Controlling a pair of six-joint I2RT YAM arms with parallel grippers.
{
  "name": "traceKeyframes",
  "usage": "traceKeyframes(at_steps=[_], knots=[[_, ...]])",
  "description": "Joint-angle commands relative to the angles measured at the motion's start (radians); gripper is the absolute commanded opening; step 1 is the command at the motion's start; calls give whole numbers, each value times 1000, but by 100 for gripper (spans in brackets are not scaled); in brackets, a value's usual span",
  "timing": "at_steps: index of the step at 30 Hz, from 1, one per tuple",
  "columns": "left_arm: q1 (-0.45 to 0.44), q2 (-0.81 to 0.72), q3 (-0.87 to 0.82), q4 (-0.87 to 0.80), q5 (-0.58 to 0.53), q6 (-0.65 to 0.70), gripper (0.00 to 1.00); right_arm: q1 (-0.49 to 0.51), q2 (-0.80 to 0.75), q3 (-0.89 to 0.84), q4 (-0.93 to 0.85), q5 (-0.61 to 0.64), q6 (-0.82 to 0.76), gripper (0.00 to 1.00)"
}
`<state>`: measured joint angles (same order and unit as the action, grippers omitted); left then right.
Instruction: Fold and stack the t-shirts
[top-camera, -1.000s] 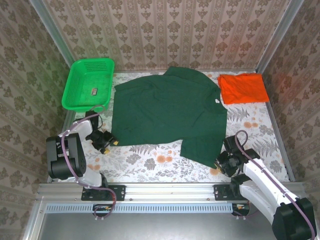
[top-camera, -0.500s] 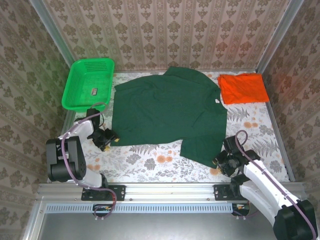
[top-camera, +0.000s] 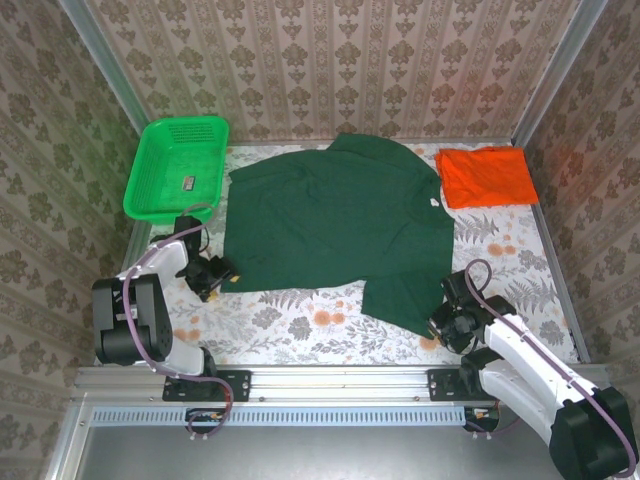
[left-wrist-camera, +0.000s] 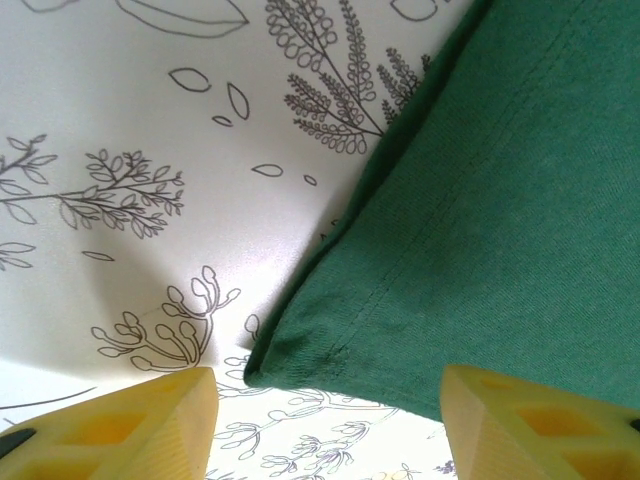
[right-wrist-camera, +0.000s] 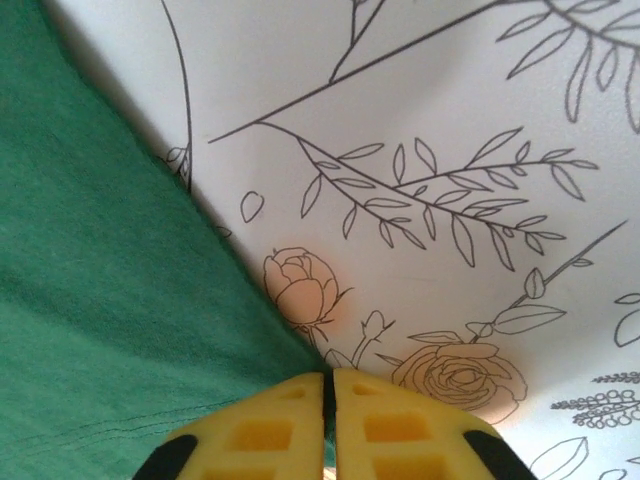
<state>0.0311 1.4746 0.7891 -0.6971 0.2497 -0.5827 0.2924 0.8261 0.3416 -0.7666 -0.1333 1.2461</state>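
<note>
Dark green tee lies spread open across the mid counter, mostly flat, w/ one flap reaching toward the near right. Orange tee sits folded in the far right corner, just beside the green one's far right edge, not overlapping it. Bright green mesh basket stands at the far left corner w/ a small dark item inside; can't tell what it is.

Left end effector is low at the green tee's near left corner and released. In the wrist view its yellow fingertips stand well apart, and the hemmed corner of the cloth lies on the floral counter between them.

Right end effector is down at the tee's near right corner and clenched, yellow pads pressed together w/ no gap. The cloth edge runs right up to the seam between them; can't tell if any fabric is nipped inside
</note>
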Motion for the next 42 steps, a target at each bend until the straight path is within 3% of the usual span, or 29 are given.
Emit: traceKeyframes(at_steps=[1, 10, 18, 25, 31, 36, 42], knots=[[-11, 12, 16, -7, -19, 17, 63, 23, 35, -52, 118, -88, 9, 3], [-22, 11, 29, -44, -74, 44, 64, 24, -21, -12, 43, -75, -1, 0], [-28, 37, 19, 7, -21, 6, 52, 27, -16, -3, 50, -84, -7, 0], [-35, 67, 19, 4, -27, 7, 34, 27, -15, 24, 27, -80, -18, 0], [-37, 76, 40, -16, -56, 29, 0, 27, -16, 71, -23, -75, -47, 0], [-37, 32, 75, -108, -107, 77, 0, 29, -32, 108, -65, -165, -67, 0], [-55, -94, 37, -195, -134, 60, 0, 84, -135, 180, -289, -212, -91, 0]])
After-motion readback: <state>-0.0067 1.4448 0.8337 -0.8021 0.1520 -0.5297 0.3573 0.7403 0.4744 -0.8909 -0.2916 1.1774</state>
